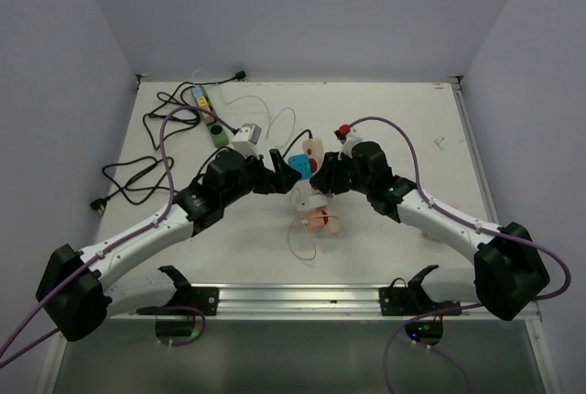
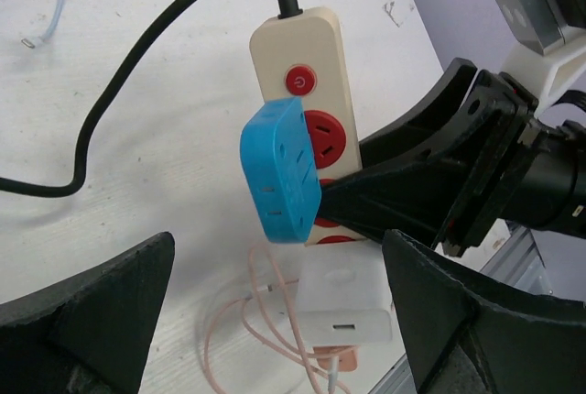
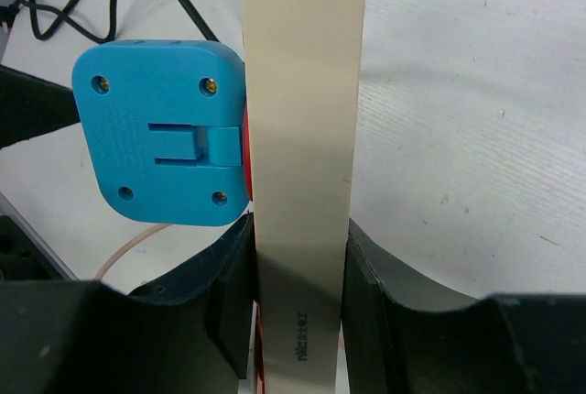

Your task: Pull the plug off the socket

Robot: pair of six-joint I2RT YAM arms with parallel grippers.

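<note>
Here, right jaws clamp the socket strip (image 3: 302,92) while left jaws gape, seemingly next to seize the blue plug (image 2: 279,174).

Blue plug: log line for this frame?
blue plug: seated in power strip | right gripper: shut on power strip | left gripper: open

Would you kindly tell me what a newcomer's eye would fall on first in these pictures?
The bright blue plug stands out first, plugged into the cream power strip at the middle of the table. The right gripper is clamped on that strip, while the left gripper hangs open just beside the plug. A tangle of black cables sprawls over the table's far left.
</note>
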